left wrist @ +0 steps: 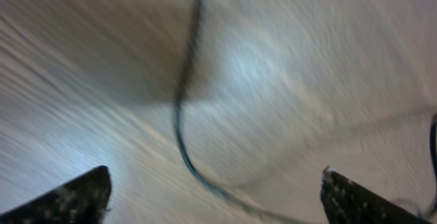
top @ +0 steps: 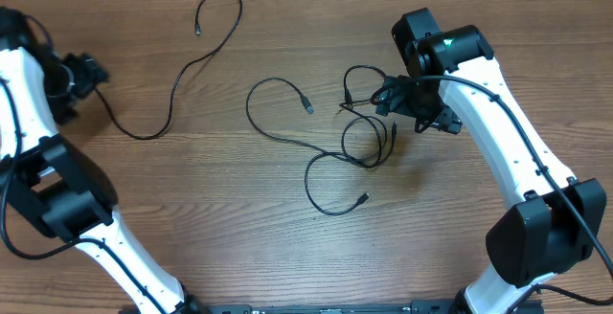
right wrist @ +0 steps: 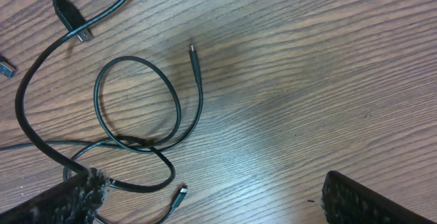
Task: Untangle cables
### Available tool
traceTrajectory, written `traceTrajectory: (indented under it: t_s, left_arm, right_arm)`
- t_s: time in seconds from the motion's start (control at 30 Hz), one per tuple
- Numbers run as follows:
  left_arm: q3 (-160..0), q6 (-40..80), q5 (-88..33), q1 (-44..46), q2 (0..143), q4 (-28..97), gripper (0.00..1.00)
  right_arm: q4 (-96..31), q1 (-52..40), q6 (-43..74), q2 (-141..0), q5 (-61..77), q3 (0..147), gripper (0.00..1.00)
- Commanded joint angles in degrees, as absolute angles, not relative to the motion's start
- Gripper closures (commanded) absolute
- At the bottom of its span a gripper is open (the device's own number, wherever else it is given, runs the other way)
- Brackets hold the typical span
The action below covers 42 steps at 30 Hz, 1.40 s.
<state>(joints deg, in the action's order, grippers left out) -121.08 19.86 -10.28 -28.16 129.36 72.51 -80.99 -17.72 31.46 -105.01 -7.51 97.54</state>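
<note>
Wood table [top: 287, 266] is taking up the whole overhead view, with both white-and-black arms reaching in from the near edge. Right arm [top: 512, 142] is stretching toward center-right, and its right gripper [top: 410, 101] is hanging over the right edge of the tangle, jaws spread wide and grasping nothing. In the wrist view its two fingers [right wrist: 372, 200] are sitting far apart at the bottom corners, and the left one is overlapping a couple of strands; contact can't be confirmed. Left arm [top: 29, 94] is bending up along the far left side, and the left gripper [top: 88, 73] is pointing at the end of a loose cable [top: 175, 86]. It is released too: both fingers [left wrist: 68, 197] are showing wide apart over bare wood, with one smeared strand crossing the table between them. That view is badly blurred. The cables are lying in two groups. The tangled cables [top: 369, 146] are sitting center-right, crossing each other in small loops, with longer strands trailing left and toward the near edge. The loose cable is snaking alone across the upper left, well apart from the tangle. A small round loop [right wrist: 179, 111] with a thin plug tip [right wrist: 192, 50] is showing in the right wrist view.
</note>
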Motion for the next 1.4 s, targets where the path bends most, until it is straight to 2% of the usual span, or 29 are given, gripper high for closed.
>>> traceTrajectory:
  t_s: [0.0,0.23,0.43,0.63,0.87,0.9,1.07,1.1,1.17,1.37]
  left_arm:
    - [-120.2,23.3,-14.5,-25.7,130.0,77.3,0.0]
    - [-117.8,31.8,-7.9,-23.6,130.0,83.5,0.0]
    - [-109.3,37.4,-7.1,-24.4,130.0,75.7,0.01]
    - [-103.1,37.7,-7.4,-24.6,130.0,68.6,0.01]
    - [-98.5,37.7,-6.9,-24.6,130.0,62.2,0.2]
    - [-97.4,37.7,-6.9,-24.6,130.0,60.8,0.28]
    - [-94.1,37.7,-6.9,-24.3,130.0,56.6,0.48]
    - [-92.9,37.7,-6.9,-24.3,130.0,55.2,0.6]
    - [-91.3,37.7,-6.9,-24.3,130.0,53.4,0.73]
    - [-87.4,37.7,-6.9,-24.3,130.0,48.6,0.77]
  right_arm:
    - [-80.8,-17.6,31.5,-103.3,-7.9,98.7,0.0]
    - [-80.8,-17.6,31.5,-103.3,-7.9,98.7,0.0]
    - [-80.8,-17.6,31.5,-103.3,-7.9,98.7,0.0]
    - [-80.8,-17.6,31.5,-103.3,-7.9,98.7,0.0]
    - [-80.8,-17.6,31.5,-103.3,-7.9,98.7,0.0]
    - [-80.8,-17.6,31.5,-103.3,-7.9,98.7,0.0]
    - [-80.8,-17.6,31.5,-103.3,-7.9,98.7,0.0]
    - [-80.8,-17.6,31.5,-103.3,-7.9,98.7,0.0]
    - [-80.8,-17.6,31.5,-103.3,-7.9,98.7,0.0]
    - [-80.8,-17.6,31.5,-103.3,-7.9,98.7,0.0]
